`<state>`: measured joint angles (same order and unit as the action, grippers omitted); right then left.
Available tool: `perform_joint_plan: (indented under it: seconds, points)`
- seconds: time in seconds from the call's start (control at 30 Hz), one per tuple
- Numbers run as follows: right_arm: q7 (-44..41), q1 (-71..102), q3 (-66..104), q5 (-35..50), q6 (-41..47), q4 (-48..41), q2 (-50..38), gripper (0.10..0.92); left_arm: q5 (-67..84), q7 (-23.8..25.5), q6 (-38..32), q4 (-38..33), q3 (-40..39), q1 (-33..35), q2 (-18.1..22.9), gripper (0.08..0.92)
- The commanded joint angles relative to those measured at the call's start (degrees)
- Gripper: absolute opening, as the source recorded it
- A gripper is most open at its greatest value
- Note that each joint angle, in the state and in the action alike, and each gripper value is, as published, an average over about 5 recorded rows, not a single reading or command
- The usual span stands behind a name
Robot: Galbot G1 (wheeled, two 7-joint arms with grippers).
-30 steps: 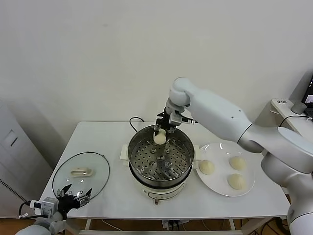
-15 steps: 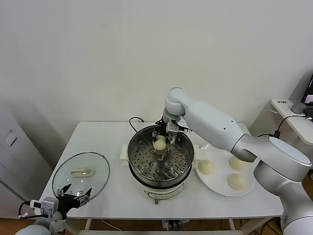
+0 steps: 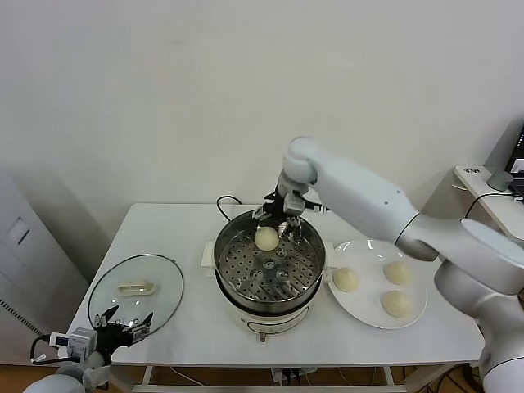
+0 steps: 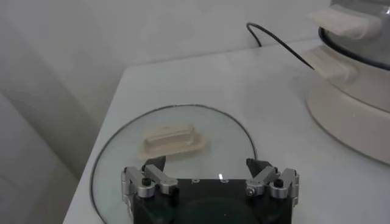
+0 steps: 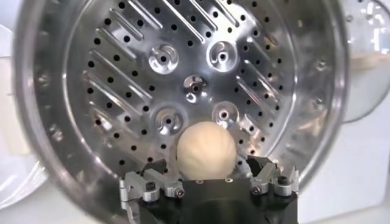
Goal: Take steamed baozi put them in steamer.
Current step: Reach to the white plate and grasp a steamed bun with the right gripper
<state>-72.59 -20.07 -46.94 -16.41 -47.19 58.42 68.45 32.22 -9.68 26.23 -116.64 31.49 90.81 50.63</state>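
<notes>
Steel steamer (image 3: 304, 264) holds baozi (image 3: 266, 238); right end effector (image 3: 280, 223) open above; left end effector (image 4: 210, 181) open, body cropped

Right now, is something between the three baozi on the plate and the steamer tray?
Nothing visible. The three baozi lie on the plate beside the steamer, which is uncovered; its glass lid lies apart, and the tray holds one baozi.

In the right wrist view the right pincer (image 5: 207, 182) body hides the lower edge of the baozi (image 5: 206, 150), and the steamer (image 5: 49, 122) rim runs past the picture's edges. In the left wrist view only part of the steamer's white base shows beside the glass lid (image 4: 122, 152), cut off.
</notes>
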Motion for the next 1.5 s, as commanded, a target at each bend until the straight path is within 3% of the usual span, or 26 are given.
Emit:
perform_joint_plan:
  seconds: [0.03, 0.27, 0.4, 0.8, 1.5]
  points:
    - [-2.41, -14.1, -13.26, 25.24, 18.72, -2.77, -8.24, 0.823, 0.03, -0.01, -0.1, -0.15, 0.26, 0.34, -0.07, 0.823]
    - [-1.52, -18.71, -26.14, 38.51, 37.62, -0.88, -16.69, 0.823, 0.16, -0.02, -0.13, -0.45, 0.56, 0.52, -0.15, 0.823]
    - [-0.83, -18.93, -29.9, 42.33, 42.92, 1.92, -20.98, 0.823, 0.2, -0.02, -0.14, -0.55, 0.59, 0.53, 0.0, 0.823]
    - [1.47, -8.94, -26.82, 37.7, 43.93, 4.28, -26.66, 0.823, 0.07, -0.17, 0.01, -0.8, 0.72, 0.72, 0.5, 0.823]
    - [5.74, 11.13, -11.99, 26.15, 42.71, -3.96, -20.42, 0.823, -0.05, -0.26, 0.19, -1.31, 0.99, 1.14, 0.87, 0.823]
